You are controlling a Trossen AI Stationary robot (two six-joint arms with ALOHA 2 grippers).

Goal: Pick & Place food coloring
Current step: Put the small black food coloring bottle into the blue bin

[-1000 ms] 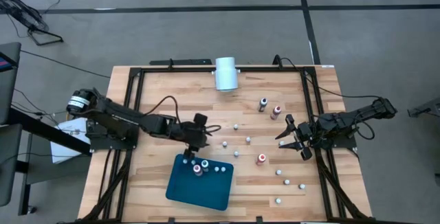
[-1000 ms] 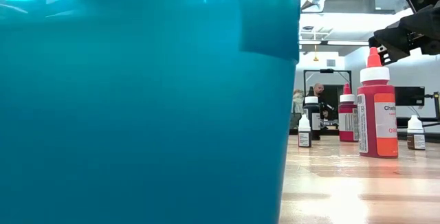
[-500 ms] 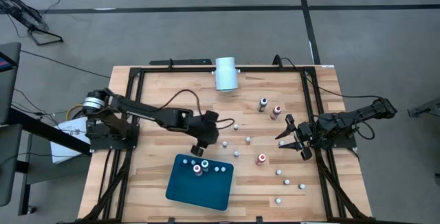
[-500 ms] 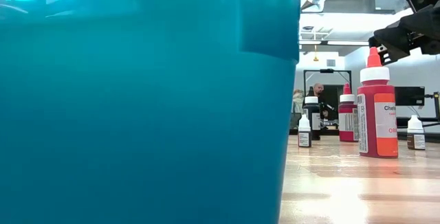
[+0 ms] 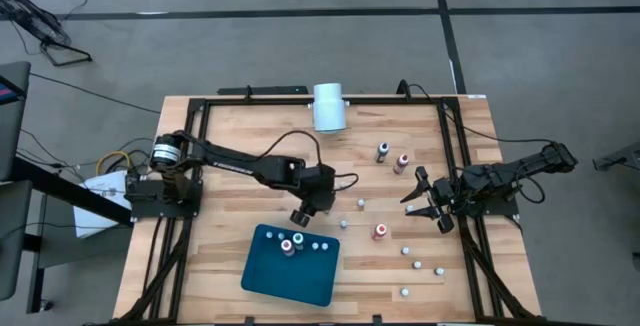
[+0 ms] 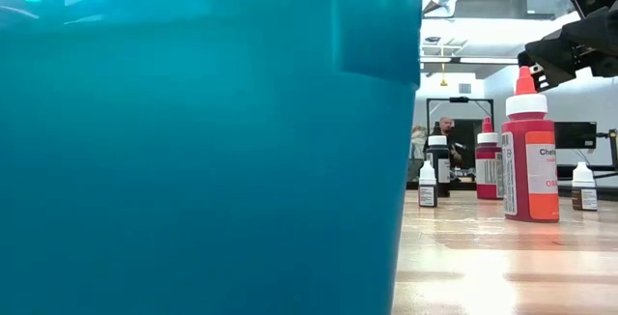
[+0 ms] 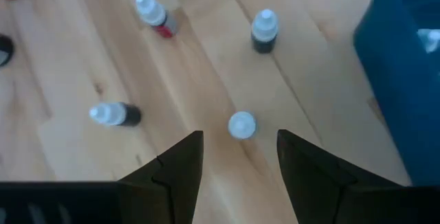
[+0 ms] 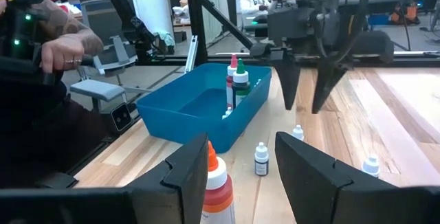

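Left hand (image 5: pixel 303 215): fingers parted, holding nothing, hovering above a small white-capped bottle (image 7: pixel 241 125) standing on the wooden surface (image 5: pixel 230 156), just beside the teal tray (image 5: pixel 290 276). Right hand (image 5: pixel 425 194): fingers apart, empty, near the surface's right edge. Food coloring (image 5: pixel 380 231): several bottles stood in the tray, the others scattered across the surface.

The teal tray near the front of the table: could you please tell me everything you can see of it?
The teal tray is a rectangular, plastic-looking bin with raised walls, lying slightly askew on the wooden table. A few small bottles stand upright inside, at the end nearest the left gripper, which hovers open just beyond that rim without touching it.
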